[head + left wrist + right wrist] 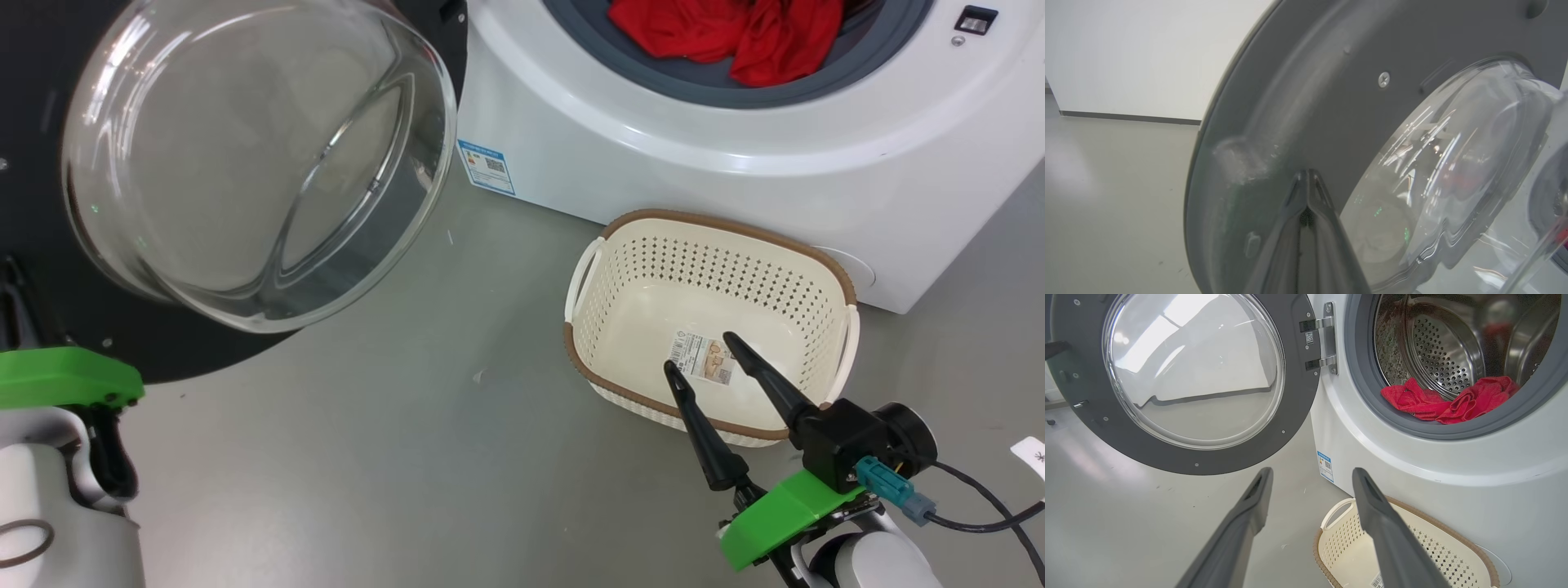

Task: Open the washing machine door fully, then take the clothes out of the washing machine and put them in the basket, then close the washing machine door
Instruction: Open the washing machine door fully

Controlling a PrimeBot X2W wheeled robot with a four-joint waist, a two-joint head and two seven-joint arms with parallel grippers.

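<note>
We see soft red clothes (727,37) in the perforated steel drum (1445,359); the cream perforated basket (653,269) holds a sticker (690,349). Left gripper (1306,176) closed, right gripper (1311,472) spread wide.

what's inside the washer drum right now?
Bright red soft fabric clothes lie bunched at the front bottom of the perforated steel drum, against the grey rubber ring. The drum's back wall shows bare metal. Anything beneath the red pile is covered.
</note>
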